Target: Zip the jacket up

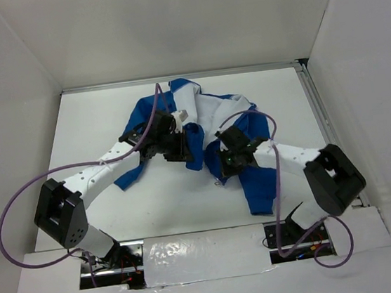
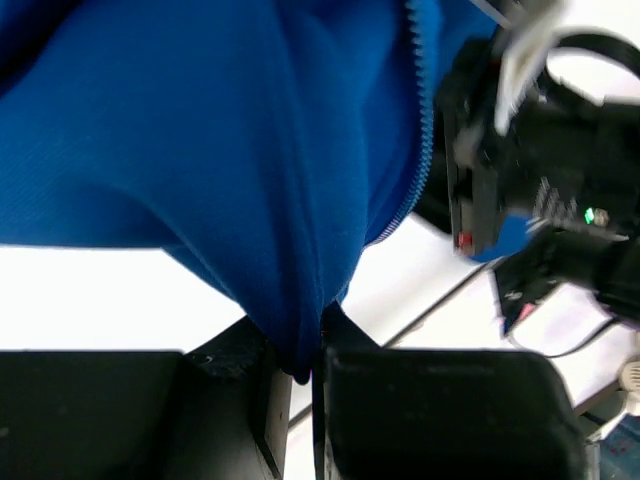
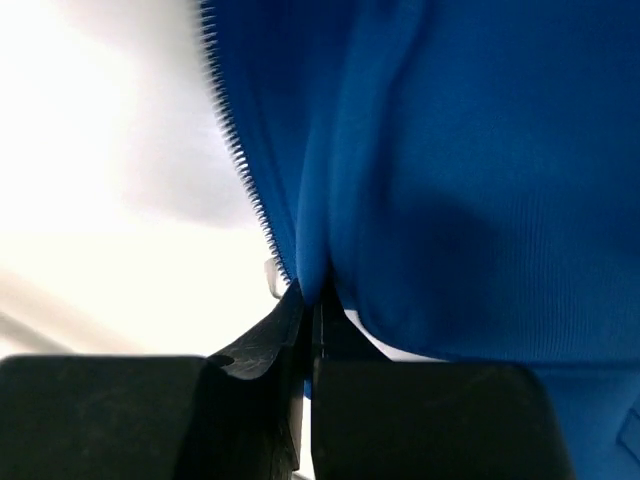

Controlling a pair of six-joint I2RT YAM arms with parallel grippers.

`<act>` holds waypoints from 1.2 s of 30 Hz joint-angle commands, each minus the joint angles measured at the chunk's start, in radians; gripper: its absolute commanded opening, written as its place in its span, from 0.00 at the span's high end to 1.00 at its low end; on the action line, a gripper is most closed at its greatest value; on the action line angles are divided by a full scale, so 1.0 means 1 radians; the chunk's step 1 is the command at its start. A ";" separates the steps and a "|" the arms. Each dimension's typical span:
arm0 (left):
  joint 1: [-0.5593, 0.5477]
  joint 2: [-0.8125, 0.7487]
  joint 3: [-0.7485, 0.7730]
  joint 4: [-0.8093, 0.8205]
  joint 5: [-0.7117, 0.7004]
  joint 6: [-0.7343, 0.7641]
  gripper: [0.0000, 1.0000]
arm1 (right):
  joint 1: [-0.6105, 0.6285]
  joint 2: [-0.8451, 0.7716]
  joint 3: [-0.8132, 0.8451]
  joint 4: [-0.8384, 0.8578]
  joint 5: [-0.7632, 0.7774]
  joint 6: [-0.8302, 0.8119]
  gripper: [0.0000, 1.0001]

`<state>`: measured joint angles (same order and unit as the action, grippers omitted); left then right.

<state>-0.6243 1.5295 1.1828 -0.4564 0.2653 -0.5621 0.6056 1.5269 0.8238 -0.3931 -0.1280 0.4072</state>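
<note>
Bright blue long-sleeved fabric jacket [image 1: 258, 189], white inner lining exposed, lying crumpled and open on the white table [image 1: 174, 205], mid-field, collar end toward the far wall. Left gripper [image 1: 176, 146]: over the jacket's left-hand front panel; in the wrist view its black fingers [image 2: 400, 400] are pinched together on a fold of blue cloth, a row of zipper teeth [image 2: 425, 120] running just beside. Right gripper [image 1: 227, 160]: on the other front edge, clamped tight on a blue fold [image 3: 330, 200]; zipper teeth [image 3: 235, 130] and a small pale tab [image 3: 272, 278] just beside the fingertips.
</note>
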 commanded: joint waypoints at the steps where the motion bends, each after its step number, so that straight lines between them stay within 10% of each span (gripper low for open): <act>1: -0.014 -0.026 0.105 -0.005 0.009 -0.080 1.00 | -0.027 -0.239 -0.049 0.270 -0.185 0.076 1.00; 11: -0.029 -0.069 0.236 0.076 -0.055 -0.228 1.00 | -0.153 -0.527 -0.107 0.526 -0.173 0.257 1.00; 23: -0.034 -0.187 0.074 0.243 -0.101 -0.321 1.00 | -0.248 -0.493 -0.216 0.756 -0.366 0.407 1.00; 36: -0.040 -0.147 0.078 0.182 -0.241 -0.397 1.00 | -0.159 -0.579 -0.232 0.741 -0.190 0.404 1.00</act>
<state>-0.6537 1.3819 1.2522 -0.3061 0.0715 -0.9203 0.4236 0.9707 0.5922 0.2504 -0.3668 0.7975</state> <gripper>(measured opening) 0.210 0.029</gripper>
